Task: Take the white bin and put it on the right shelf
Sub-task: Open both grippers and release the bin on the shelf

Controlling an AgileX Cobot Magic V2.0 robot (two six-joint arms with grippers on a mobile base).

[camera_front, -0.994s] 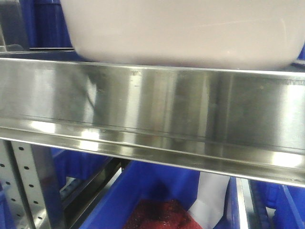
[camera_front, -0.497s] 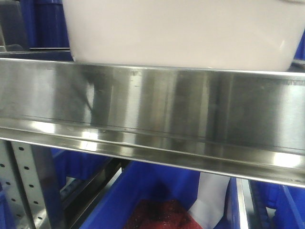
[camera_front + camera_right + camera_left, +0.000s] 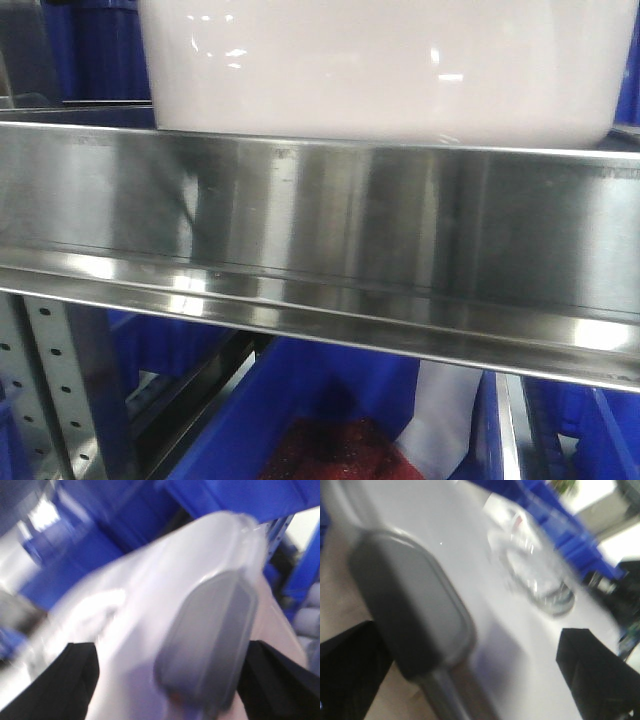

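**Placement of the white bin, front and wrist views.** In the front view we see the white bin [image 3: 380,70] filling the top of the frame. Its lower edge sits directly above the broad front rail of the right shelf [image 3: 320,230]. Compared with a second ago, the bin's near left corner has shifted slightly right. Its left side now reads as nearly vertical, and its bottom edge runs level with the rail rather than curving. The moulded line on its side has given way to small glossy highlights. We read this as the bin squaring up to the shelf and settling. We cannot tell from here whether its base already rests on the shelf deck behind the rail.

Both wrist views are smeared by motion. The left gripper [image 3: 470,645] has its black jaws spread wide to either side of a grey handle [image 3: 410,605] on the bin's end wall [image 3: 470,545]. The right gripper [image 3: 167,650] straddles the other grey handle [image 3: 210,640] in the same way. Blur hides whether either claw bears on the bin. A perforated upright [image 3: 50,390] and a blue bin [image 3: 300,400] lie below the rail. We judge the placement nearly complete.
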